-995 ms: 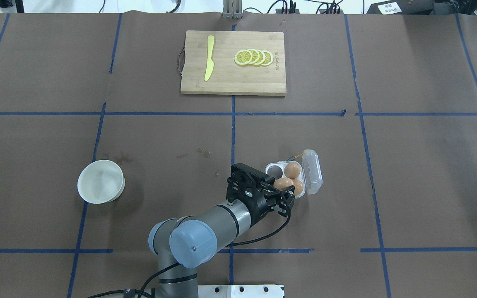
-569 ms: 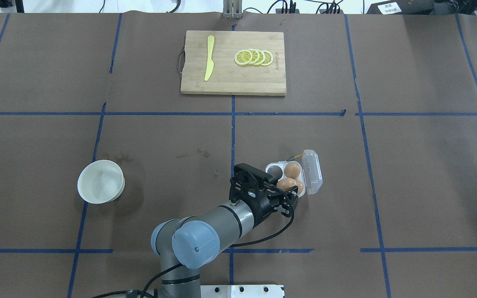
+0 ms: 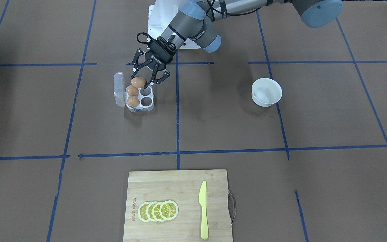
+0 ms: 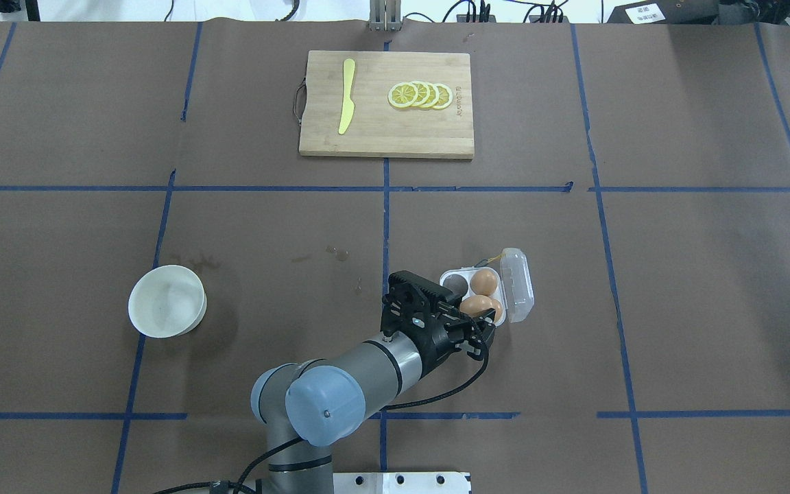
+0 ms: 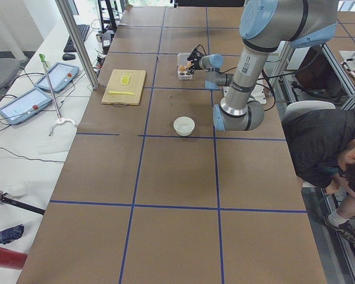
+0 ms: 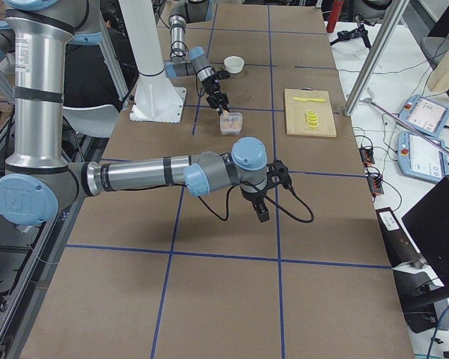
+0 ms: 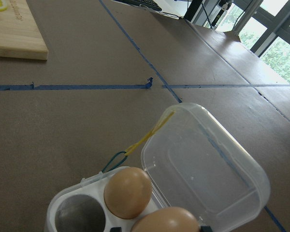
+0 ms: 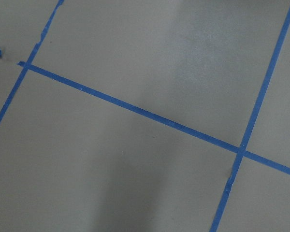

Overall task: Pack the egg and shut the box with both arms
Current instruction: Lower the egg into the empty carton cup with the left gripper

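My left gripper [image 3: 143,79] hangs just above the near end of the box [image 3: 149,107], shut on the egg [image 3: 138,81]. The egg [image 4: 475,304] sits over the near left cup. The box is a clear four-cell carton, and its lid [image 4: 518,285] lies open to the right. Two other brown eggs [image 4: 485,280] fill the cups along the lid side, and the far left cup [image 4: 457,283] is bare. A yellow string [image 7: 145,139] trails from the hinge. My right gripper [image 6: 261,209] shows only in the exterior right view, high over bare table, and it is open.
A white bowl [image 4: 165,300] stands to the left of the left arm. A wooden cutting board [image 4: 386,134] with lemon slices [image 4: 420,95] and a yellow knife [image 4: 347,96] lies at the far middle. Blue tape lines cross the brown table cover.
The left gripper has barely moved and still holds the egg over the carton's near left cup. The other eggs, the lid and the bowl have not moved.
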`<state>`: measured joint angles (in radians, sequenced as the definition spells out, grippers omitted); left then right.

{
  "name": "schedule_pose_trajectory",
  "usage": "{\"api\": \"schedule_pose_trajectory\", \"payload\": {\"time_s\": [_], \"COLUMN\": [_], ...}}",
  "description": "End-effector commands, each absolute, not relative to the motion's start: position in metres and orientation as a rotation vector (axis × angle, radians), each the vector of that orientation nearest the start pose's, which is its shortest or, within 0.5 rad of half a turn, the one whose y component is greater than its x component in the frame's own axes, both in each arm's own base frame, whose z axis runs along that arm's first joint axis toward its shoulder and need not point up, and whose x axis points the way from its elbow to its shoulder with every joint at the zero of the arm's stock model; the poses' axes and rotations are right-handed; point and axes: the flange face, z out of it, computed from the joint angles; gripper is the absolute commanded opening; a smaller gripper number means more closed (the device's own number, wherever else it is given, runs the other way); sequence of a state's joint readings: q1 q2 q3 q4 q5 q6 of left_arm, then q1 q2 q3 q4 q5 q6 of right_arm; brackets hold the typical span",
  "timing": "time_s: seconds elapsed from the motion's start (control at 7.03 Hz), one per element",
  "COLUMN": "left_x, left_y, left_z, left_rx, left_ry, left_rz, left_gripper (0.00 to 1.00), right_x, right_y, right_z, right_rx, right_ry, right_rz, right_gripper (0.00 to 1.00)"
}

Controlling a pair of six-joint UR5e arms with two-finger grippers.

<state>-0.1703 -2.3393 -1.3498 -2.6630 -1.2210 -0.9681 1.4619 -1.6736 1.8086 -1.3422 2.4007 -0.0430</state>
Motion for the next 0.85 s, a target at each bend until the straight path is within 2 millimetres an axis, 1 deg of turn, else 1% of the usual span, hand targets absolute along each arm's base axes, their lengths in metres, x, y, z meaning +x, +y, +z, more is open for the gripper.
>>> {"api": "schedule_pose_trajectory", "payload": {"time_s": [0.0, 0.28, 0.43, 0.71], "left_x": [0.6780, 0.6777, 0.6777, 0.6773], "left_y": [-0.2865, -0.2875, -0.2875, -0.2886], "left_z": [0.1579, 0.1581, 0.1581, 0.1581], "left_rx": [0.855, 0.856, 0.856, 0.857], "left_ry": [1.395, 1.393, 1.393, 1.392], "left_rz": [0.045, 0.044, 0.044, 0.043], "left_gripper": [0.51, 0.51, 0.54, 0.64], "right_x": [0.0092, 0.0091, 0.0092, 0.0091], "right_y": [-0.4659, -0.4658, -0.4658, -0.4658], "right_z": [0.5599, 0.5590, 0.5591, 0.5590], "right_rx": [0.316, 0.317, 0.317, 0.318], "right_ry": [-0.834, -0.835, -0.834, -0.835], "right_rz": [-0.293, -0.293, -0.293, -0.295], "right_gripper": [1.00, 1.00, 1.00, 1.00]}}
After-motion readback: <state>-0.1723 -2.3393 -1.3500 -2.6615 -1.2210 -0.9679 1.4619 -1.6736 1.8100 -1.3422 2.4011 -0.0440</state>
